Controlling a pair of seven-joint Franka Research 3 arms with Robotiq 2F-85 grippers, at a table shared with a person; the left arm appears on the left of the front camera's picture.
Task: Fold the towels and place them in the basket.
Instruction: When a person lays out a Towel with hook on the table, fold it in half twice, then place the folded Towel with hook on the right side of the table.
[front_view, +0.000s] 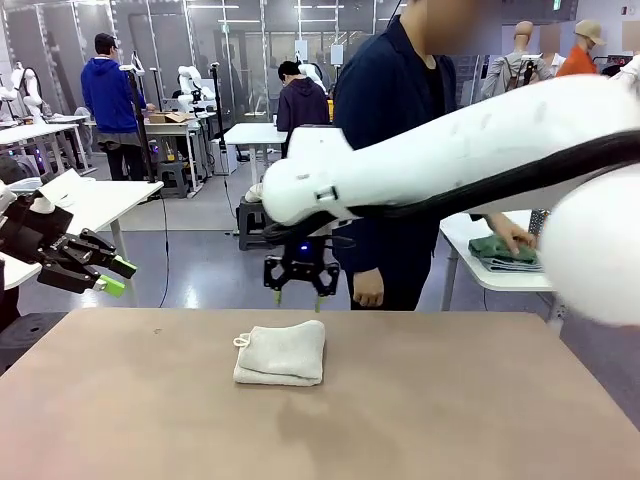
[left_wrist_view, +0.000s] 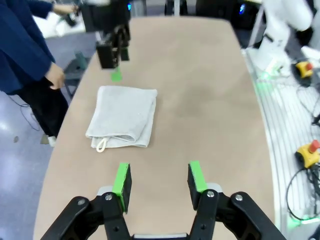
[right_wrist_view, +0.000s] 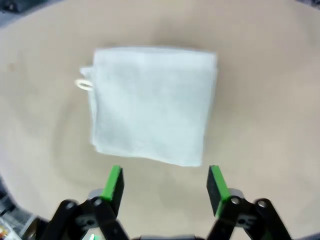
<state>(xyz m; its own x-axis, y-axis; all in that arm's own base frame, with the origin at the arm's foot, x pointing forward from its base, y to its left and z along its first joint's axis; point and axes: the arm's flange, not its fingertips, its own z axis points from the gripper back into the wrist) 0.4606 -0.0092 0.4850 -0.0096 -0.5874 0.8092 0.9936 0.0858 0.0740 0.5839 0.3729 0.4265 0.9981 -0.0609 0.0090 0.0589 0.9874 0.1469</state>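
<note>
The cream towel (front_view: 282, 354) lay folded in the middle of the worktop (front_view: 480, 410), a flat, roughly square pad of several layers. Its loop (front_view: 241, 342) stuck out at one corner.

It looked light, soft and limp. It would probably sag and fall open if lifted by one edge or by the top layer alone. The terry pile should give the pads good friction, so slipping seemed less of a risk than unfolding. The safest hold was likely a pinch through all the layers along the thick folded edge. The loop seemed too small and floppy to lift it by.

The right hand (front_view: 300, 290) hung well above the towel's near edge, its jaws wide apart and empty. In its own wrist view the right hand (right_wrist_view: 164, 180) framed the near side of the towel (right_wrist_view: 152, 102) without touching it. The left hand (left_wrist_view: 159, 182) was held off to the robot's left, clear of the worktop, jaws partly spread and empty.

How many layers the fold had, and whether the bottom ones lined up, could not be told. The right wrist view was soft with blur. In the front view the right arm (front_view: 470, 150) covered much of the right side. It also cut off part of a grey-green stack (front_view: 505, 252) on a side table (front_view: 470, 268), where a person's hand (front_view: 513, 234) rested. The count of cloths in that stack was unclear.
</note>
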